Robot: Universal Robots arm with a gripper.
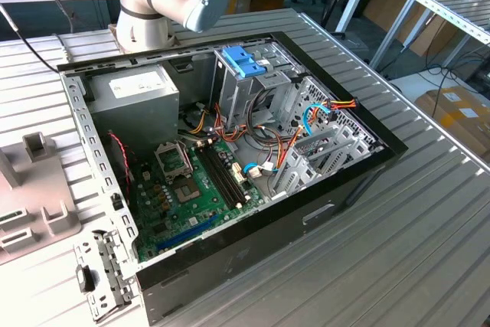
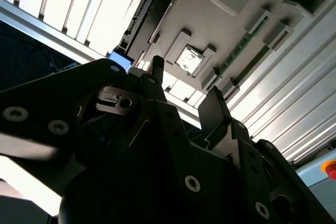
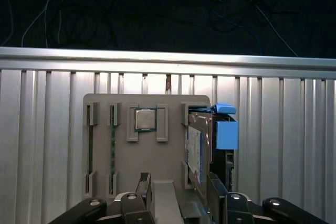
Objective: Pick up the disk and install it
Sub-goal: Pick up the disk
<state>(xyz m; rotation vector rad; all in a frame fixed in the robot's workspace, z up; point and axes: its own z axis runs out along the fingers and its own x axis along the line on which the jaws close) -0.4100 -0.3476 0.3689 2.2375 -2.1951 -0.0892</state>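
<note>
The disk stands on edge in a slot at one side of the tray, its label facing the tray's middle and two blue rails on it. The tray lies on the slatted table, beside the open case. The gripper hovers over the tray, empty, with its fingers spread. As I judge it, the gap between them lies over the tray's middle rather than astride the disk, and one finger sits almost in line with the disk's edge. Coming down from this line, that finger could strike the disk's top or a slot wall and tip or jam the drive. A pinch on the plastic rails rather than the metal body might also slip. Inside the case, loose cables lie around the metal cages and could snag a drive being slid in. By count: one disk, one tray, one chip in its pocket, one thin strip in a narrow slot, two fingers, one case.
</note>
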